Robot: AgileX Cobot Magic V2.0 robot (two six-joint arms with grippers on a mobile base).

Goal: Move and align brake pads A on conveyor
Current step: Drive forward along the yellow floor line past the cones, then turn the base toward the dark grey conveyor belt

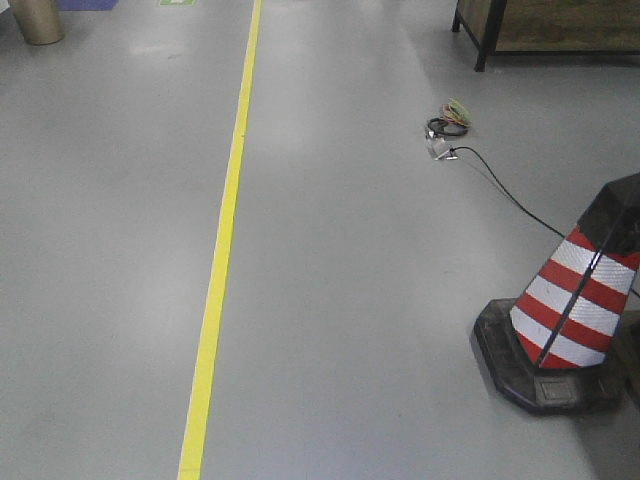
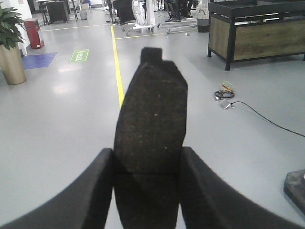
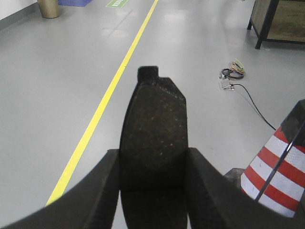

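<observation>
A dark grey brake pad (image 2: 151, 119) stands out lengthwise from my left gripper (image 2: 147, 160), which is shut on its lower half, high above a grey floor. My right gripper (image 3: 153, 160) is likewise shut on a second brake pad (image 3: 155, 121), whose notched end points away from the wrist. Both pads fill the middle of their wrist views. The conveyor is out of view in every frame. Neither gripper appears in the front view.
A yellow floor line (image 1: 222, 240) runs away from me. A red-and-white traffic cone (image 1: 580, 300) on a black base stands at the right. A coiled cable (image 1: 447, 125) lies further off, near a dark-framed bench (image 1: 545, 25). A potted plant (image 2: 10, 43) stands far left.
</observation>
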